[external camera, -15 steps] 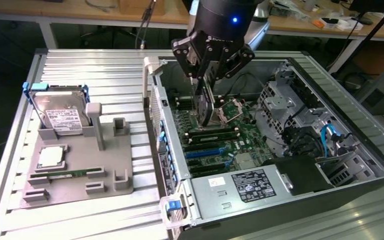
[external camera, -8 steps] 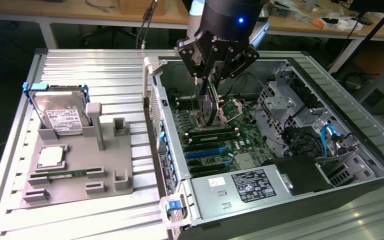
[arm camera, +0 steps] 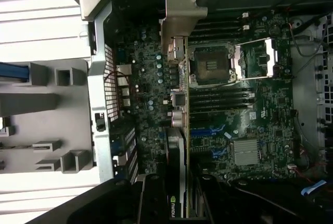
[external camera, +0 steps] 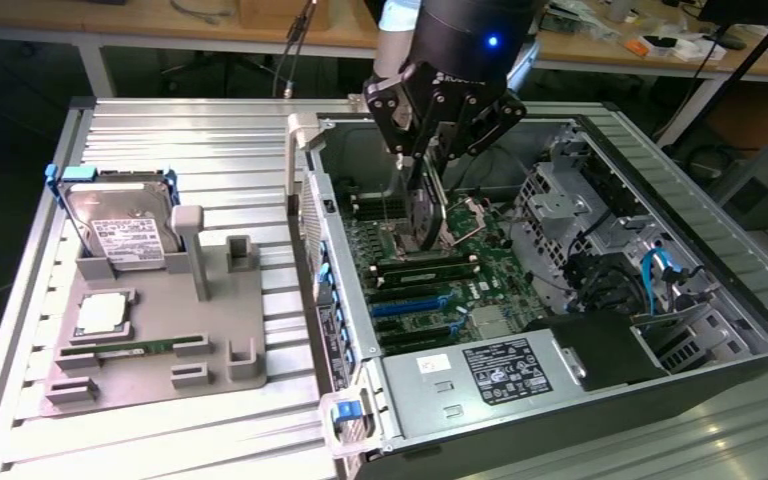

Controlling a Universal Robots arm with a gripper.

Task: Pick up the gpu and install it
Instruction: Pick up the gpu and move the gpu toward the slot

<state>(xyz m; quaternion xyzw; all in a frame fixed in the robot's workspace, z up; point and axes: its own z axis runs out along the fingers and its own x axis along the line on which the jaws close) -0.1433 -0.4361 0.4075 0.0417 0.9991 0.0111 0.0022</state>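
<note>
Misalignment is the chief hazard here. Fingers (arm camera: 151,203) are pinched narrow on the gpu (external camera: 424,205), which hangs on edge inside the open computer case (external camera: 704,200), above the motherboard (external camera: 491,270); whether it touches the board I cannot tell. In the exterior view the card sits over the region of the CPU socket (arm camera: 210,65), while the blue expansion slots (external camera: 418,305) lie toward six o'clock of it. Lowered from this place, its edge would likely strike the socket or the memory slots rather than a slot made for it. The silver bracket (arm camera: 183,13) is at the end far from the fingers, so any snag has leverage and may twist the card in the grip. The case's rear wall (external camera: 324,230), at nine o'clock of the card, could catch that bracket and jam it.
</note>
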